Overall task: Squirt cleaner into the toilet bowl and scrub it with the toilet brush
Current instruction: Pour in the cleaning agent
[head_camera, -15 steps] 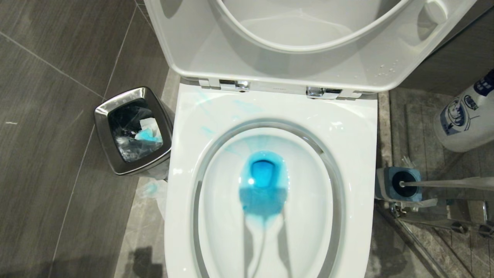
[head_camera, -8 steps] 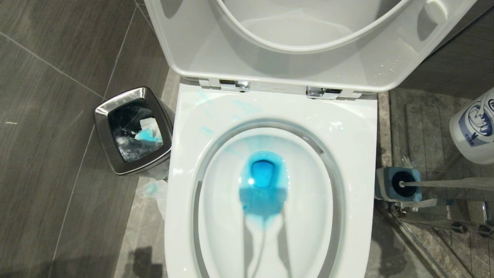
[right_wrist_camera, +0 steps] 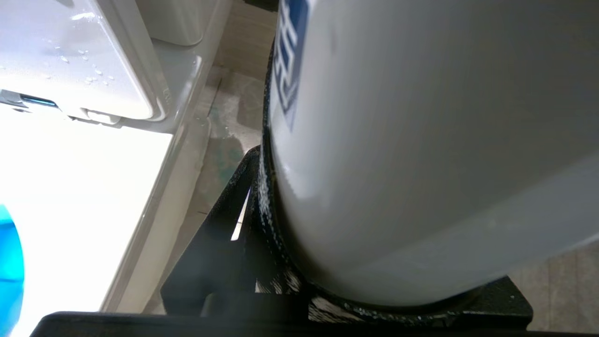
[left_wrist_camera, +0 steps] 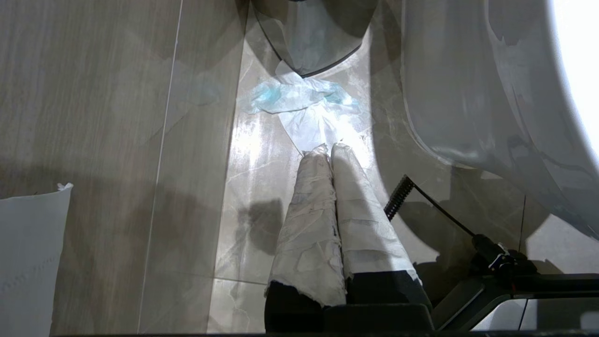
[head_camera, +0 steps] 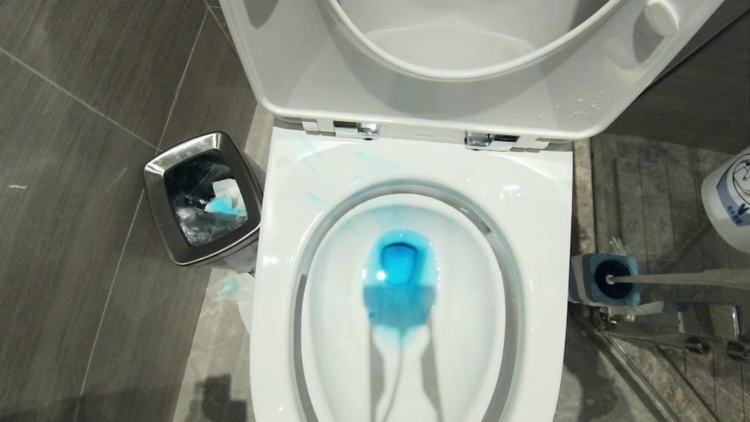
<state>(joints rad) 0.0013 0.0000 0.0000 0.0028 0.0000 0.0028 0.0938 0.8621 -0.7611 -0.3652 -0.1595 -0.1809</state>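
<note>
Right gripper [right_wrist_camera: 262,224] jaws clamped the white blue-labelled cleaner bottle [head_camera: 729,199] beside the white ceramic toilet bowl [head_camera: 410,170] (blue cleaner [head_camera: 399,275] pooled inside). Left gripper [left_wrist_camera: 327,154] jaws were closed, empty. White-handled toilet brush [head_camera: 674,278] sat in its holder.

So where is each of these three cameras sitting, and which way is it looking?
Head view: high up, facing down into the toilet bowl with its blue cleaner, the steel bin and the toilet brush; no arm shows.
Left wrist view: low beside the bowl, facing the floor and a blue-stained tissue; the left gripper, shut, shows.
Right wrist view: beside the bowl, filled by the white cleaner bottle in the right gripper.
Shared: the bottle also shows at the head view's right edge.
</note>
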